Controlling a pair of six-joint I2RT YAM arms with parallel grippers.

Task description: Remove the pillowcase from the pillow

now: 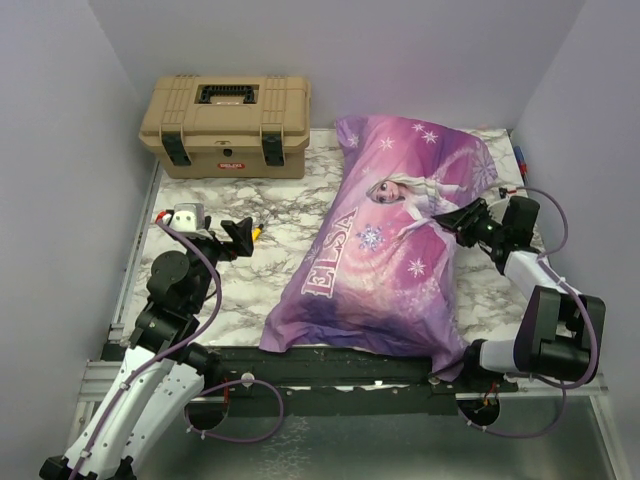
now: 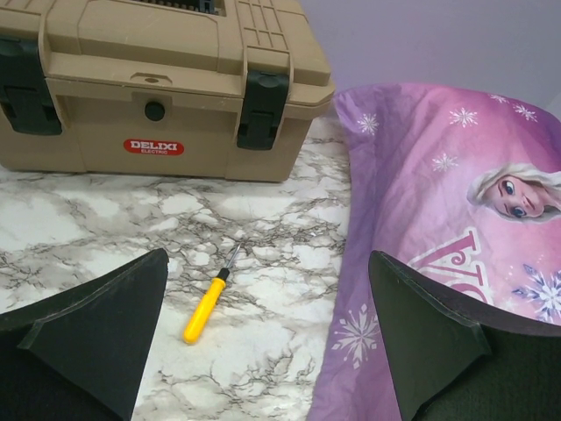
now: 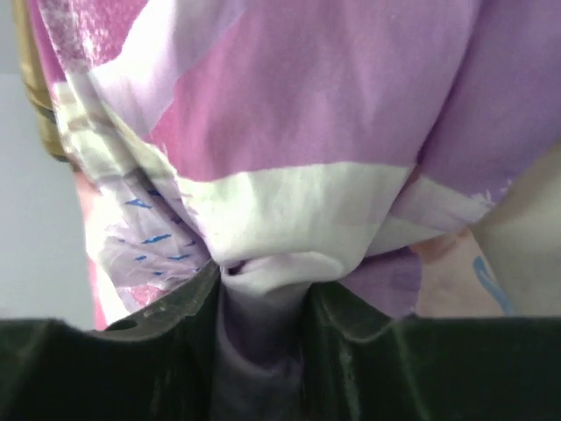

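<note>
Right claw [image 3: 263, 285]: jaws partly closed, pinching a bunched fold of the case [image 1: 390, 270] at its right edge. Left claw [image 2: 267, 342]: jaws spread wide, nothing held, hovering over the table [image 2: 79, 219] near a yellow screwdriver [image 2: 208, 309]. Case lies plump and filled, diagonal across the table's right half, far end just beside the toolbox [image 2: 158, 79].
</note>
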